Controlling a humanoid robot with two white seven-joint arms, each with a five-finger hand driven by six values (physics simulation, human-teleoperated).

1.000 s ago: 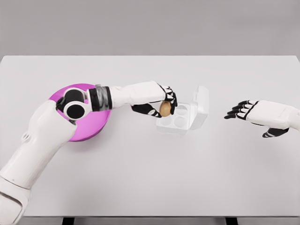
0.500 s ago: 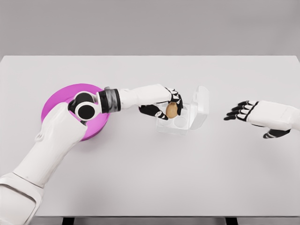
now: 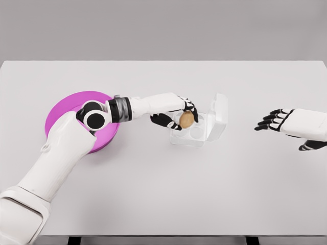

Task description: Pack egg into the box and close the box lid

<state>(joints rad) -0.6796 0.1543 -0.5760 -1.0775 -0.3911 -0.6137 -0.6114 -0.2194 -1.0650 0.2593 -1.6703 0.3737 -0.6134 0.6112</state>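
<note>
One round magenta plate (image 3: 61,109) near the white desk's (image 3: 163,194) left edge. Left hand (image 3: 176,115) clamped around one brown oval egg (image 3: 187,119), pinched between dark fingertips (image 3: 192,107), long axis roughly upright, above one clear four-cup box (image 3: 196,130), lid (image 3: 218,116) raised. Right hand (image 3: 294,125) toward right edge, fingers loosely spread, empty.

— Kind of place?
— Simulated test bench, not a lived-in room. Rendered look throughout: flat white table (image 3: 163,194), plain grey backdrop (image 3: 163,28), no walls or furnishings.
— Further signs?
— Smooth, textureless surfaces; soft lighting with faint shadows; dark table legs (image 3: 74,240) just visible at bottom edge.
</note>
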